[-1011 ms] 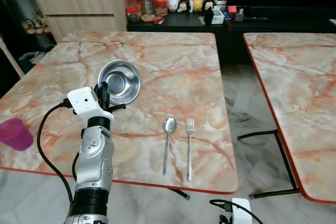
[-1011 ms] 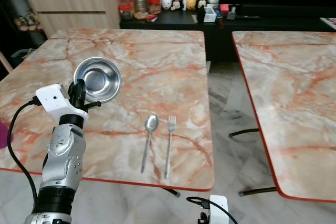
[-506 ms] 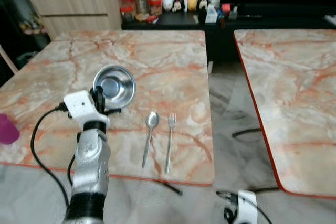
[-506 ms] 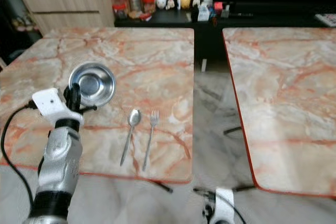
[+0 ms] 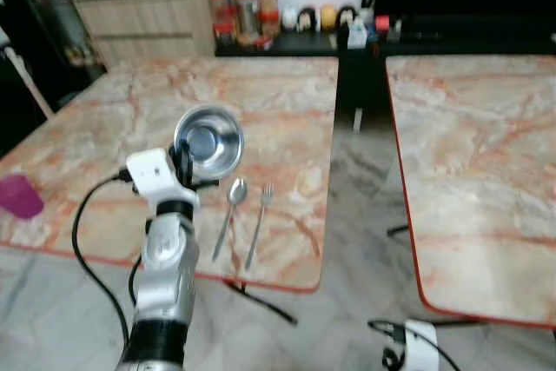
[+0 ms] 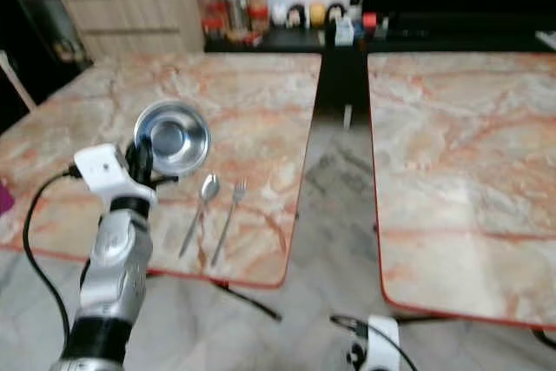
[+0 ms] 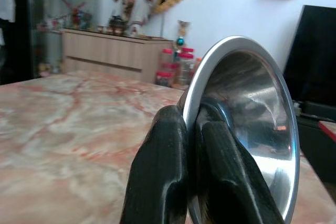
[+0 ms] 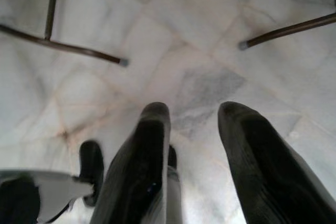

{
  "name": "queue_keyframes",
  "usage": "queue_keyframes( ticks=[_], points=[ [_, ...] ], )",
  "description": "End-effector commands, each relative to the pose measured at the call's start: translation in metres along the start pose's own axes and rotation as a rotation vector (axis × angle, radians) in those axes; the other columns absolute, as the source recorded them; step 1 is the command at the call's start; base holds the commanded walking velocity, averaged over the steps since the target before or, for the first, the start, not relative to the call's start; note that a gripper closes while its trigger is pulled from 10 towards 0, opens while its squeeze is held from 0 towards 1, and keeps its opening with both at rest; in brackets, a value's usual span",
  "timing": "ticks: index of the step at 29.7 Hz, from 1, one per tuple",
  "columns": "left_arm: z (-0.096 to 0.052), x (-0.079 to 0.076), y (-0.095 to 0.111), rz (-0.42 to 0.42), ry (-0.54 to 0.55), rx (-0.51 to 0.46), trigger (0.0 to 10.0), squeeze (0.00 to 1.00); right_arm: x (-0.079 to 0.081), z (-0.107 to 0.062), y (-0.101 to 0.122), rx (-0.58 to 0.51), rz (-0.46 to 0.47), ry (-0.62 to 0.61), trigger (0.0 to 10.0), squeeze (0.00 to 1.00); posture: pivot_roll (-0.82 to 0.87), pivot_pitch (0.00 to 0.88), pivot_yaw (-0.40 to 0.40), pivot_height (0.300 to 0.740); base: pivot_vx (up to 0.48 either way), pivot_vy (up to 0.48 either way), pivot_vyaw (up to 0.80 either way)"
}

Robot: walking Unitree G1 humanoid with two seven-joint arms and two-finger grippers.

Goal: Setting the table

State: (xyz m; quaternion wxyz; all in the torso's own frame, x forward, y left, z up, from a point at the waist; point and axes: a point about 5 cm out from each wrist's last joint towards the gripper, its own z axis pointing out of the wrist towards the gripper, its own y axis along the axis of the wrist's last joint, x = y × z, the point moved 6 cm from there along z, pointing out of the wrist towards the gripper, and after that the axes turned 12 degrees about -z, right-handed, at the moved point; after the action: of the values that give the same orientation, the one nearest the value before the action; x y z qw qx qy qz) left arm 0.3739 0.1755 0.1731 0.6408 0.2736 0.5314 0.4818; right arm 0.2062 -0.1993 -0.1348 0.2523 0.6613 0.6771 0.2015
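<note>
My left gripper (image 5: 185, 161) is raised over the marble table (image 5: 104, 128), shut on the rim of a steel bowl (image 5: 208, 140). The bowl is held tilted, its hollow facing me; in the left wrist view both black fingers (image 7: 168, 166) pinch the bowl's rim (image 7: 247, 108). A spoon (image 5: 229, 213) and a fork (image 5: 259, 221) lie side by side on the table, just right of the held bowl and near the front edge. My right gripper (image 8: 194, 129) hangs low with its fingers open over the tiled floor.
A purple cup (image 5: 17, 195) stands at the table's left front edge. A second marble table (image 5: 478, 154) is on the right, with a floor gap between. Behind are a wooden cabinet (image 5: 148, 19) and a dark shelf with jars (image 5: 252, 10). Table legs (image 8: 79, 48) cross the floor.
The camera has drawn back and swung, so the tables look smaller and farther. My left gripper still holds the bowl the same way. Spoon and fork have not moved.
</note>
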Motion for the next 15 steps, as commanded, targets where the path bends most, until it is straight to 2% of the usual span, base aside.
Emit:
queue_keyframes(
  ticks=[1, 4, 5, 15],
  points=[
    [0.0038, 0.0038, 0.0078, -0.003, 0.010, -0.026, 10.0, 0.00, 0.0075, 0.0011, 0.0030, -0.005, -0.004, 0.016, 10.0, 0.00, 0.08, 0.002, 0.037, 0.740, 0.000, 0.000, 0.00],
    [0.0044, 0.0036, 0.0082, -0.003, 0.009, -0.027, 10.0, 0.00, 0.0079, 0.0012, 0.0038, -0.008, 0.001, 0.016, 10.0, 0.00, 0.08, 0.005, 0.038, 0.740, 0.000, 0.000, 0.00],
    [0.0045, 0.0035, 0.0083, -0.005, 0.009, -0.027, 10.0, 0.00, 0.0083, 0.0012, 0.0039, -0.008, 0.003, 0.016, 10.0, 0.00, 0.08, 0.004, 0.039, 0.740, 0.000, -0.480, 0.00],
    [0.0036, 0.0006, 0.0074, -0.013, 0.003, -0.024, 10.0, 0.00, 0.0099, 0.0008, 0.0018, -0.005, 0.010, 0.017, 10.0, 0.00, 0.08, 0.010, 0.042, 0.740, 0.000, 0.000, 0.00]
  ],
)
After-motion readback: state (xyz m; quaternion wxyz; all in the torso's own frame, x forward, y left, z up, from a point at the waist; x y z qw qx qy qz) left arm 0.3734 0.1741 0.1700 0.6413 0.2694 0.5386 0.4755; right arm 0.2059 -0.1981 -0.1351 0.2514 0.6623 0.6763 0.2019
